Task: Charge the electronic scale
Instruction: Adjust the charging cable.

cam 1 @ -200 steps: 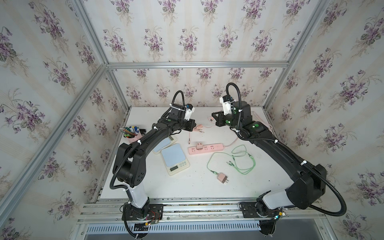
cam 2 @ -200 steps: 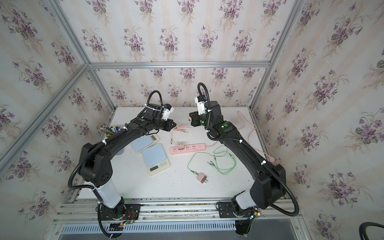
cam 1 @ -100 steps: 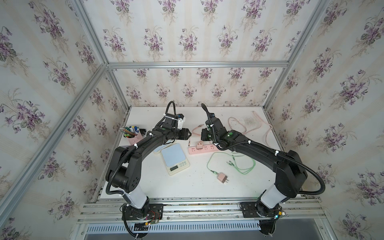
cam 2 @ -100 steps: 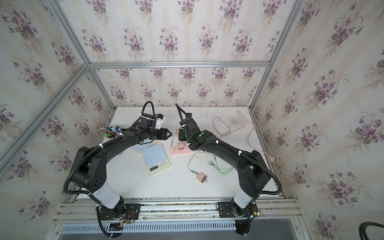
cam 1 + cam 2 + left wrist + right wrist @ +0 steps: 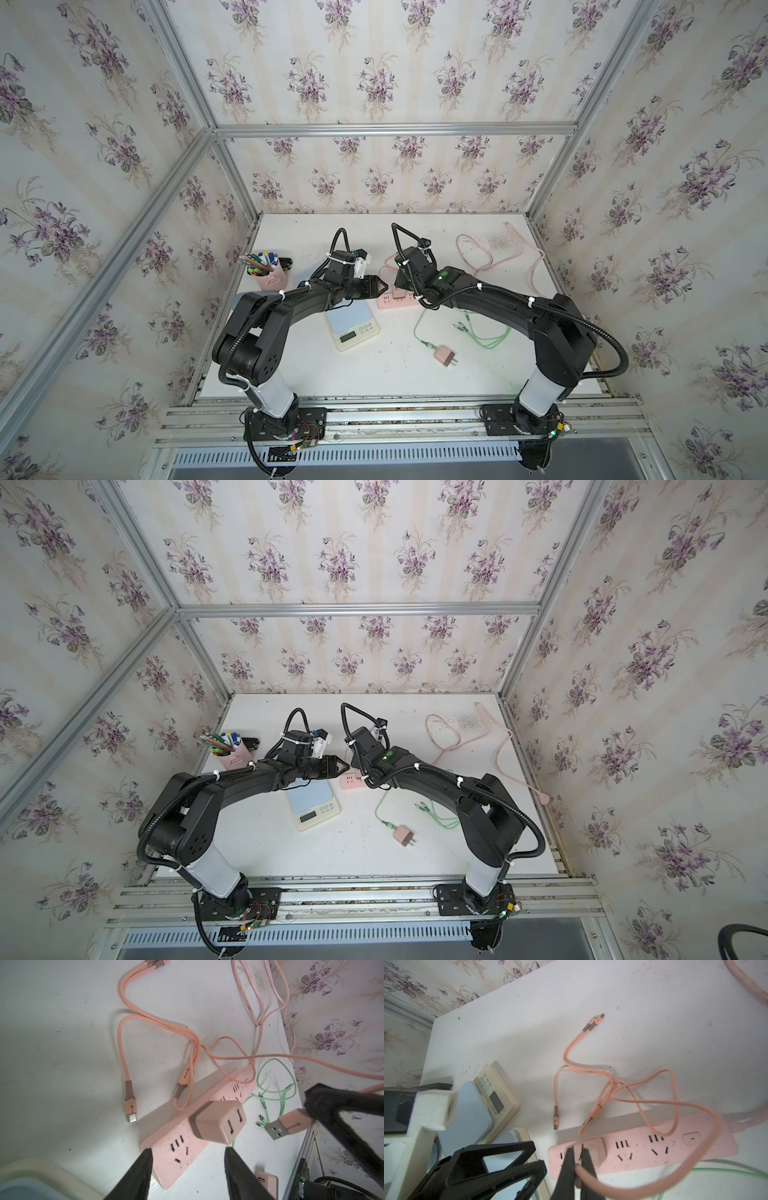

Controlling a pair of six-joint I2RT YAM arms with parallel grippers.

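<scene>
Cream plastic scale [image 5: 352, 328], smooth pale-blue platform, grey display, my left claw [image 5: 188, 1154] spread apart above pink power strip [image 5: 166, 1167], my right claw [image 5: 577, 1147] clamped on rubbery pink USB cable [image 5: 287, 1126].

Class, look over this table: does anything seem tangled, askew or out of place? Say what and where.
The pink cable's strands cross in a knot beside the power strip, and one loop drapes over its sockets. Nothing looks spilled or broken.

You get both top views from high at the front, looking down and inward over the whole table [image 5: 374, 374]. Your two wrist cameras sit close above the power strip [image 5: 162, 1159], which both share.
</scene>
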